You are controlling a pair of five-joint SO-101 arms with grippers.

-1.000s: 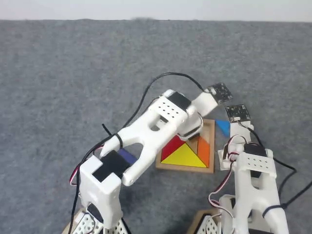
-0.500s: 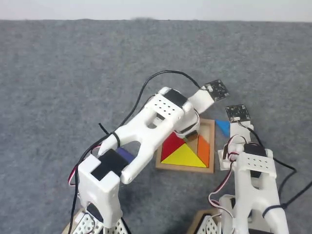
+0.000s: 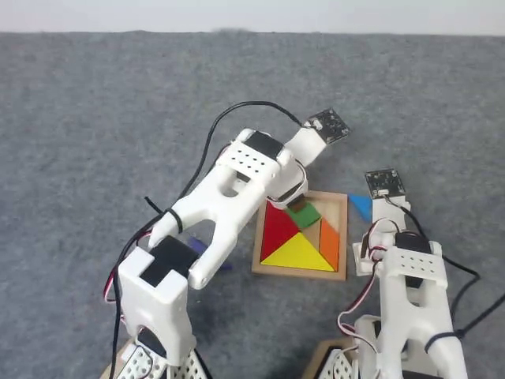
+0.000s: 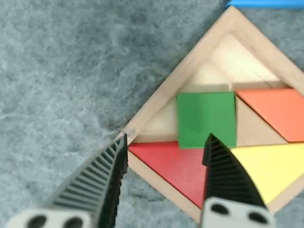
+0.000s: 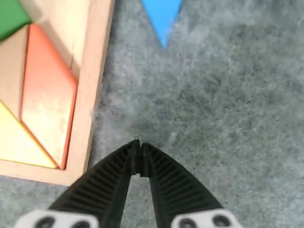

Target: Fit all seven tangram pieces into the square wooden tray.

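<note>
My left gripper point(image 4: 166, 140) gapes wide, empty, over the tray point(image 3: 300, 274), green square point(image 4: 206, 118) inside. Right gripper point(image 5: 138, 145) pinched closed beside it. Blue triangle point(image 3: 360, 206) outside, right: likely light, stiff, slick; I'd pinch its edges.

The blue piece point(image 5: 162, 14) runs off the view's edge.

Robot test bench, grey felt mat point(image 3: 95, 118)

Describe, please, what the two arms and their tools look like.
The left arm and right arm are white plastic shells with black motor blocks. A black cable loops over the left one. The left tool and right tool are black, ribbed and pointed, on pale bases.
</note>
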